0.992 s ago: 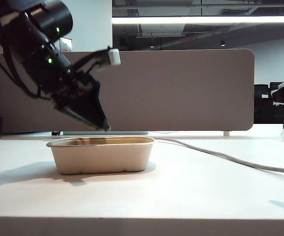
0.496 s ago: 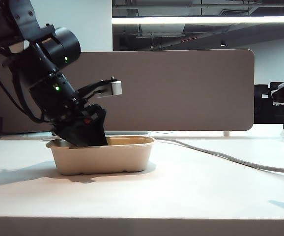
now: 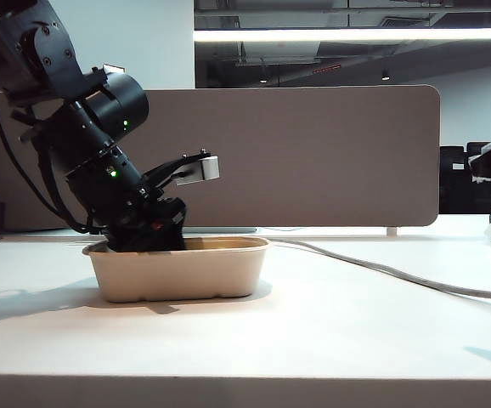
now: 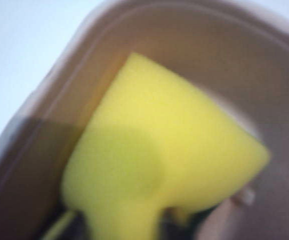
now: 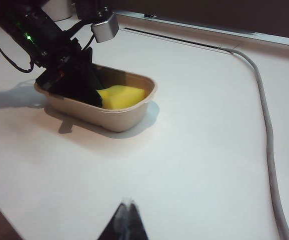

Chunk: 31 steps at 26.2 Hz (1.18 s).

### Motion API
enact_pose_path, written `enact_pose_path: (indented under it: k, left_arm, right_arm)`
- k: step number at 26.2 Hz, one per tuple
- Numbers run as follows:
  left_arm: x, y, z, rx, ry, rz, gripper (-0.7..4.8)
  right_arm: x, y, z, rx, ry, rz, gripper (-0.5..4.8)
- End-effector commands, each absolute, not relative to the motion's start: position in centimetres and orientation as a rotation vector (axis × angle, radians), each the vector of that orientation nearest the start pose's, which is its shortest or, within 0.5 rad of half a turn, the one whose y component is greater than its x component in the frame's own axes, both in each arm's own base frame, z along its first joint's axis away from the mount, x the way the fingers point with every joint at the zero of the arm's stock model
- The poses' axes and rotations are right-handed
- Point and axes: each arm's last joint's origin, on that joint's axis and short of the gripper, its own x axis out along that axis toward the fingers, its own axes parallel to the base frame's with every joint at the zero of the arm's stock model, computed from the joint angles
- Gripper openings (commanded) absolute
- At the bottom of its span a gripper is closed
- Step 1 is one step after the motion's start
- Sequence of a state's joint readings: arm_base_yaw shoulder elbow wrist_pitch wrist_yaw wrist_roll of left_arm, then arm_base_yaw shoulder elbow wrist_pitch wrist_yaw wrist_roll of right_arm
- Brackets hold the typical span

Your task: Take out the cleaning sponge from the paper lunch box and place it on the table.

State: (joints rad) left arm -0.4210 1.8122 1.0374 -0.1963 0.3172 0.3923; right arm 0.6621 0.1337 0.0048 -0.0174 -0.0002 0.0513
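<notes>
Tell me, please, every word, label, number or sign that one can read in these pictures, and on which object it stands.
None: no view shows any readable text.
Paper lunch box: plain, no print.
Cleaning sponge: plain yellow, no mark.
Left gripper, down inside the box at the sponge: green lights on the arm, no lettering.
Right gripper, low over the table, away from the box: no lettering.

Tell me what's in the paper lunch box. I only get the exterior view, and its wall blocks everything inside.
Observer: The right wrist view shows the cleaning sponge, yellow face up, lying in the paper lunch box.
Operator: Report where the left gripper sits.
Observer: The left gripper is down inside the box, over one end of the sponge; grasp unclear.
Operator: Check the right gripper.
Observer: The right gripper looks shut, above the table, apart from the box.
</notes>
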Motion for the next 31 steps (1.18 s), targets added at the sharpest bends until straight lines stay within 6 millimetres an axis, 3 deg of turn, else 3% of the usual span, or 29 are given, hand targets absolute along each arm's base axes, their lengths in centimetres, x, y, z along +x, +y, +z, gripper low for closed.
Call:
enact_pose_path:
  k: [1, 7, 11, 24, 31]
  left_arm:
    - [31.0, -14.7, 13.3, 0.449, 0.994, -0.816, -0.06]
    - [31.1, -14.7, 13.5, 0.451, 0.986, -0.818, -0.06]
    - [31.3, -14.9, 14.9, 0.446, 0.954, -0.822, -0.06]
    - [30.5, -14.5, 26.8, 0.436, 0.591, -0.784, -0.06]
    - [28.3, -13.2, 29.9, 0.472, 0.569, -0.724, -0.06]
  right_arm:
    - [8.3, 6.5, 15.4, 0.006, 0.144, 0.657, -0.05]
    - [8.3, 6.5, 15.4, 0.006, 0.144, 0.658, -0.05]
    - [8.3, 6.5, 15.4, 0.006, 0.144, 0.658, -0.05]
    - [8.3, 6.5, 15.4, 0.006, 0.144, 0.659, -0.05]
    - [8.3, 6.5, 15.4, 0.006, 0.144, 0.659, -0.05]
